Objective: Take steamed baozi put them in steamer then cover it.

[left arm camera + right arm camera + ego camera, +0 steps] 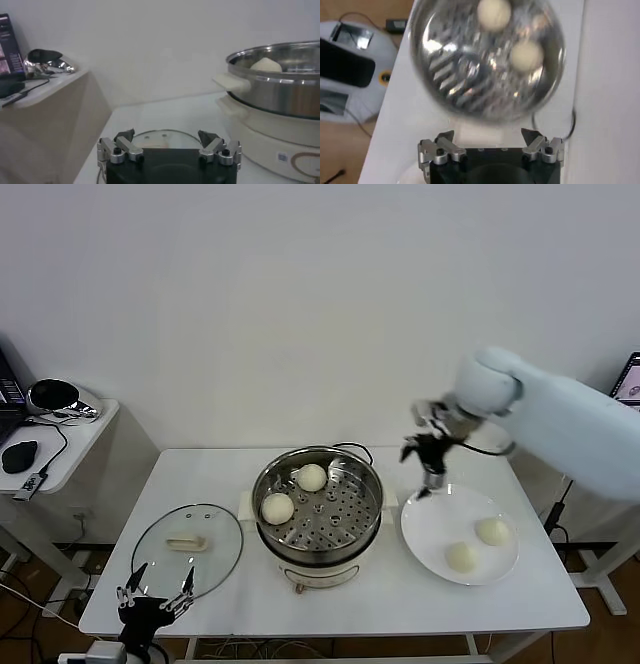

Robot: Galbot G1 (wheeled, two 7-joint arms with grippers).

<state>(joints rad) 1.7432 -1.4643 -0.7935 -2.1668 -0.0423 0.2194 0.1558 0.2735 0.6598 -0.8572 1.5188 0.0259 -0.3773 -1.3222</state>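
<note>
Right tool (pixel 432 467) wide open, empty, above plate (pixel 432 534) rim.

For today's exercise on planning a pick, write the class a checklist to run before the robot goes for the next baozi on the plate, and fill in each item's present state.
1. Right gripper open and empty: ok; it hangs over the far edge of the plate.
2. Baozi left to pick: ok; two lie on the plate, one nearer the front, one toward the right.
3. Room in the steamer: ok; two baozi sit on its left side, the rest of the tray is bare.
4. Cover out of the way: ok; it lies flat on the table left of the steamer.
5. Left gripper clear: ok; open, at the table's near edge by the cover.
</note>
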